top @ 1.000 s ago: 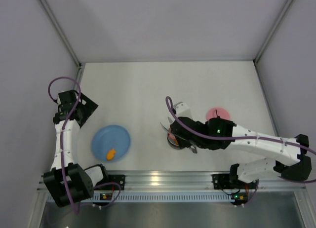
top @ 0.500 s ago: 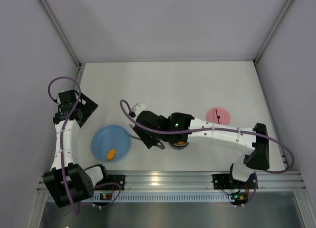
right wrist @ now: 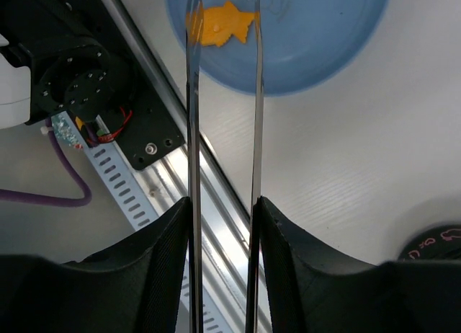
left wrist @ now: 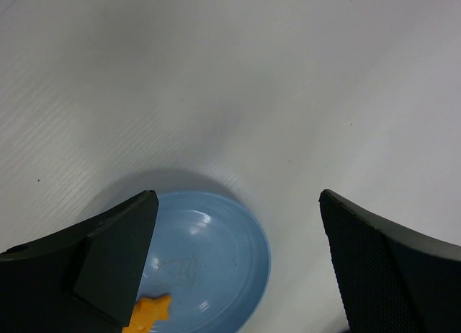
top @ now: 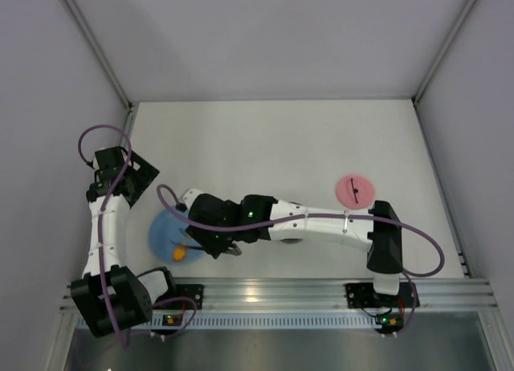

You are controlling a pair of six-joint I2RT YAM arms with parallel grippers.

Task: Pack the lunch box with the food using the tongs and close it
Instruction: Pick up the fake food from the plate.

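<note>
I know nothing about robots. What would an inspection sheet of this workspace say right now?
Surface: white table.
Job's things: blue plate holds one orange food piece; pink lid lies flat, far right; lunch box not clearly seen under the right arm.
Clutter: nothing seen.
Grippers: right gripper shut on the tongs, whose arms are above the plate; left gripper open, empty.
Cables: purple cables loop along both arms.
Surroundings: grey walls, metal rail at near edge.

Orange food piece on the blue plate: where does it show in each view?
Top external: orange piece at lower left.
Left wrist: bottom edge, left of centre.
Right wrist: top, between the arms of the tongs.
Shared landmark: the blue plate under it.
</note>
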